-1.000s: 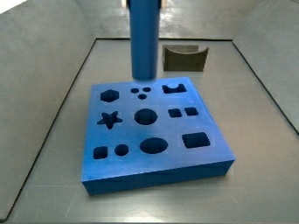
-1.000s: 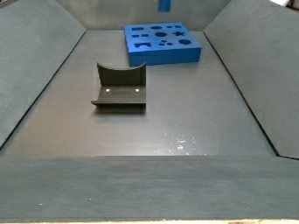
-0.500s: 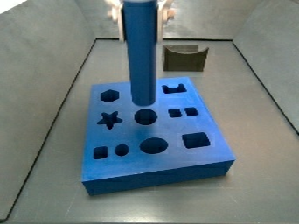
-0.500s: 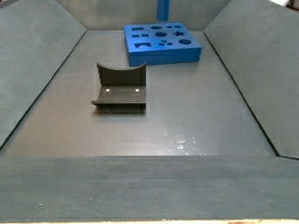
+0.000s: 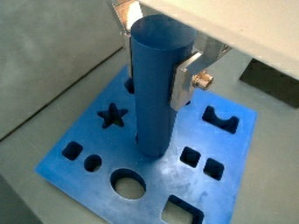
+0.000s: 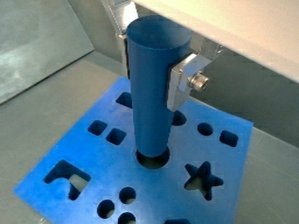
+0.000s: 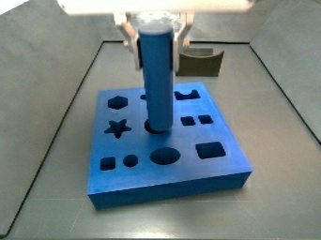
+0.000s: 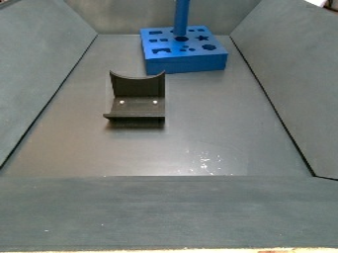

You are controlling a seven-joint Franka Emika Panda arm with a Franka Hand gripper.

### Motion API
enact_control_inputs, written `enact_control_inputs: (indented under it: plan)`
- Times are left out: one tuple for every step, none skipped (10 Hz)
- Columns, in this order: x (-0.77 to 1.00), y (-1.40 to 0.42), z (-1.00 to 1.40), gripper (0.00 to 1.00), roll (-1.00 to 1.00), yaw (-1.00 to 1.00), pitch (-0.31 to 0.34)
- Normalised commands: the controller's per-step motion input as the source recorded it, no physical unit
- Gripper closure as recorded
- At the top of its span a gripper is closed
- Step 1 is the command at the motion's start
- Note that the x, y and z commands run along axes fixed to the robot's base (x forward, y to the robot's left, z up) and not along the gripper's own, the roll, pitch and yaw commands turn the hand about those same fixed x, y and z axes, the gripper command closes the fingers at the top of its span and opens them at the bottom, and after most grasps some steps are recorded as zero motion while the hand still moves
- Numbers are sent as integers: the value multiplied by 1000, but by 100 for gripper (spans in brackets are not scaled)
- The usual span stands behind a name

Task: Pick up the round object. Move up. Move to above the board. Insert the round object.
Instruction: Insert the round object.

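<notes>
— Wrist views? 
— Close on the round object [image 5: 158,92], upright, lower end just above a round hole of the board [image 5: 140,171]. Silver finger [image 5: 187,79] pressed flat to its side, screw beside it. Star cutout [image 6: 204,178] close by the peg's hole. Same grip seen from the opposite side [image 6: 149,96].

— Side views add anything? 
— Whole layout. Gripper [image 7: 157,36] directly over the board [image 7: 163,141], peg [image 7: 154,75] held just above the central round hole, lighter top face up between the fingers. Dark olive notched block [image 7: 198,62] behind the board, well apart. Far view: board [image 8: 185,49] at the far end of the tabletop [image 8: 199,138], peg [image 8: 183,15] rising out of frame, gripper itself cut off there. Fixture [image 8: 134,98] alone mid-tabletop, well apart from the board.

— Jaws? 
— Clamped on the upper part of the round object, one finger each side, peg vertical between them. Exact height of lower end above the hole: cannot tell.
</notes>
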Motion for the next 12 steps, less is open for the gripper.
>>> enact_control_inputs:
  plan:
    - [0, 217, -80, 100, 0, -14, 0]
    - [49, 106, 0, 100, -17, -6, 74]
    - [0, 0, 0, 100, 14, 0, 0]
    - [0, 0, -17, 100, 0, 0, 0]
    - [-49, 0, -629, 100, 269, 0, -274]
    - [0, -14, -60, 100, 0, 0, 0]
    - [-54, -100, -489, 100, 171, -54, -149]
    - [-197, -91, -494, 100, 223, -151, -143]
    - [-260, 0, -391, 100, 40, -174, -151]
    - [0, 0, 0, 100, 11, 0, 0]
    - [0, -37, -909, 100, 334, -11, -160]
    - [71, -77, -1000, 100, 211, -43, -80]
